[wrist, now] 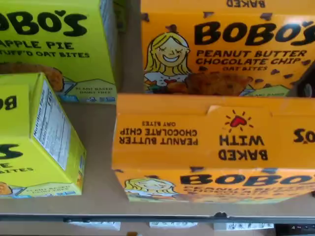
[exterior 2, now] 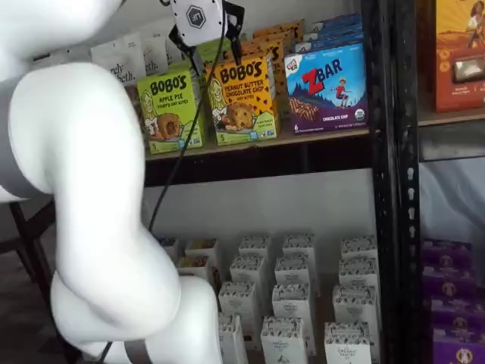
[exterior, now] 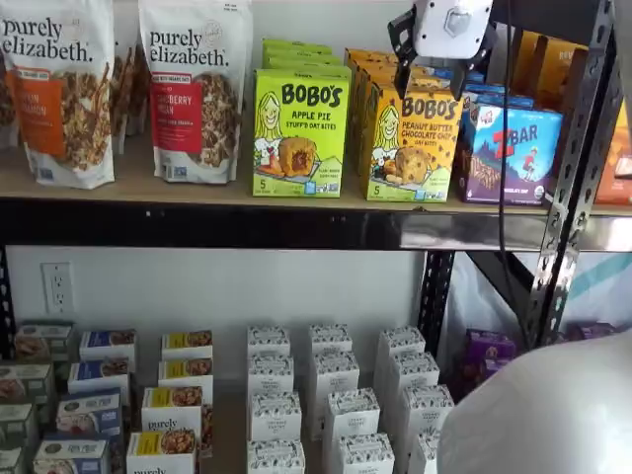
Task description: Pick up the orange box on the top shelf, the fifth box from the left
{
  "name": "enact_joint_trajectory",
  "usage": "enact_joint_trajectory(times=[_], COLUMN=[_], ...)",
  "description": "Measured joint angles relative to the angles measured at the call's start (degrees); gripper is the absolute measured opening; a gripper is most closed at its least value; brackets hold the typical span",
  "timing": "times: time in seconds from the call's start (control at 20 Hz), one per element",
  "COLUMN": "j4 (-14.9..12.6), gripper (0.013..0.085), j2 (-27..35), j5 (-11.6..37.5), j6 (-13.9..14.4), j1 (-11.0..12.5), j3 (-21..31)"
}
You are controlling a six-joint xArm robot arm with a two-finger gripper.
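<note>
The orange box [exterior: 414, 144], an upright yellow-orange cardboard Bobo's carton, stands at the front edge of the long tan wooden top shelf [exterior: 178, 188]. It is likely light, stiff and smooth-sided; pinch its narrow sides near the top. The white gripper [exterior: 429, 71] hangs above it, black fingers spread. The lime-green carton [exterior: 300, 132] and blue Zbar box [exterior: 512, 154] crowd both flanks; open room lies forward.

The gripper [exterior: 432, 69] has a white, boxy body with a grey hexagonal emblem on its face, two black fingers [exterior 2: 234, 23] projecting below it, a thin black cable [exterior 2: 182, 148] trailing down beside them, and behind it bulky, rounded, glossy white arm [exterior 2: 83, 189] segments joined by a grey band.
</note>
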State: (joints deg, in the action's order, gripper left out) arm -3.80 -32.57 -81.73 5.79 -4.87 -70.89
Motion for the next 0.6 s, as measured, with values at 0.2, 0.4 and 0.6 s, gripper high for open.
enact_joint_trajectory(times=[0.2, 0.4, 0.6], j4=[0.06, 1.17, 2.06], gripper=[0.0850, 0.0850, 0.0850], j2=[0.79, 0.39, 0.22], j5=[-1.09, -0.60, -0.75], j6=[0.37, -0.32, -0.99], j1=[-0.46, 0.18, 0.76], j3=[-1.35, -1.28, -1.36])
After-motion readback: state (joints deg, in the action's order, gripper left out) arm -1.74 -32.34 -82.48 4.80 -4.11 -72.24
